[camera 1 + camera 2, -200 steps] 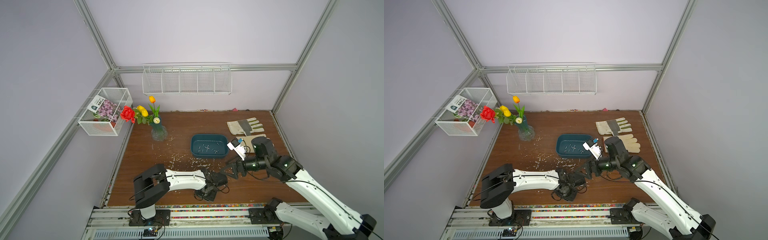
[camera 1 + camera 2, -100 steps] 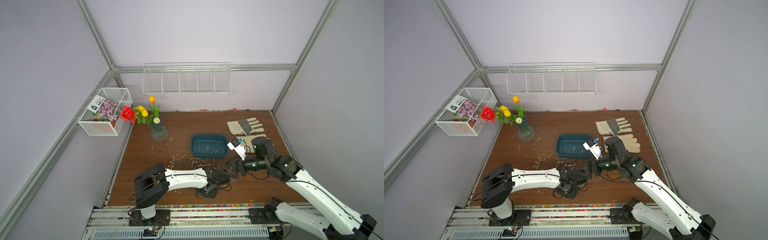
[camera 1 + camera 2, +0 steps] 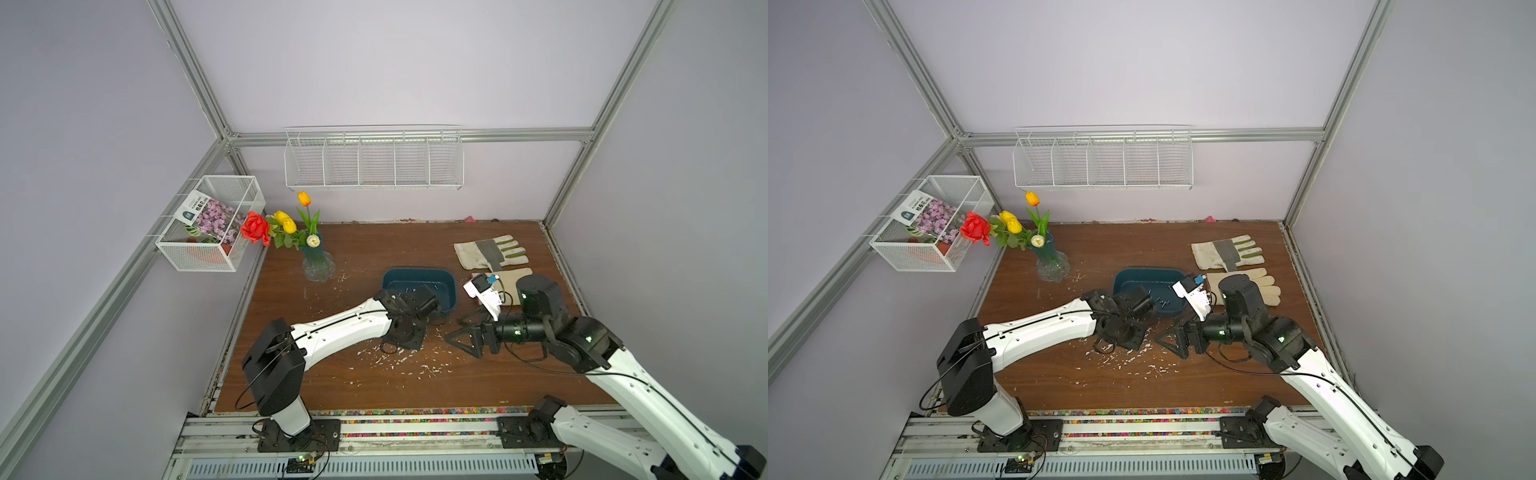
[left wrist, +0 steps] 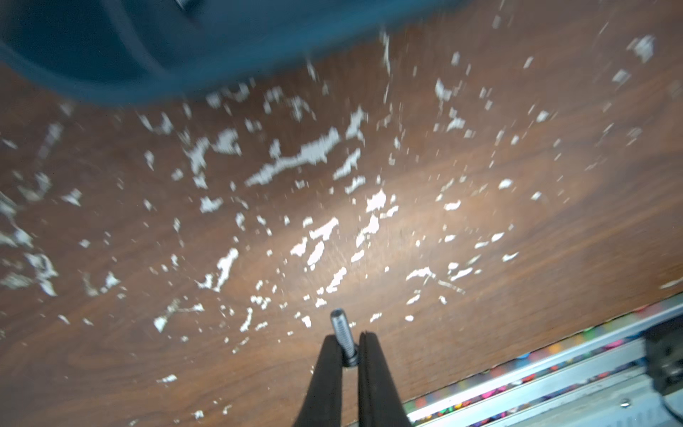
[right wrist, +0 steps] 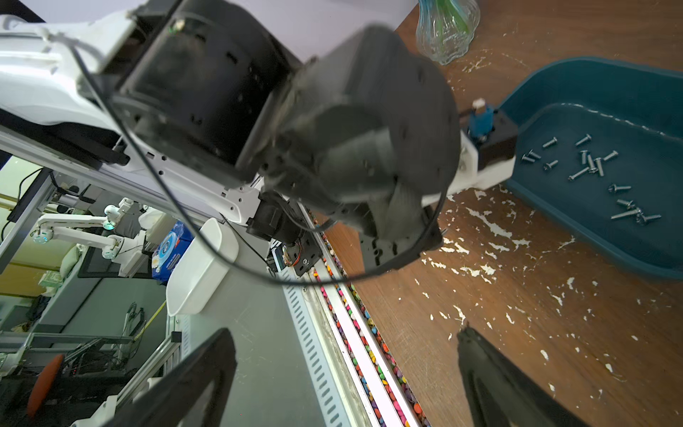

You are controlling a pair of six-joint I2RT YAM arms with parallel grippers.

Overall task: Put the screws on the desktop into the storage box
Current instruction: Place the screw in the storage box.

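Left arm [image 3: 340, 328] has swung up from the front-middle of the desktop [image 3: 365, 249] to the front rim of the storage box [image 3: 415, 273], which sits around the desktop's middle. Left gripper [image 4: 350, 342] has its fingers pinched tight on one screw [image 4: 340, 331], threaded end poking out over scratched wood beside the box. Plenty of screws [image 5: 591, 166] already lie inside. Right gripper [image 3: 454, 331] hovers off the box's front right corner, fingers spread wide, holding nothing. The flower-print packet [image 3: 210, 214] in the side wire basket [image 3: 199, 262] has writing, too small to read.
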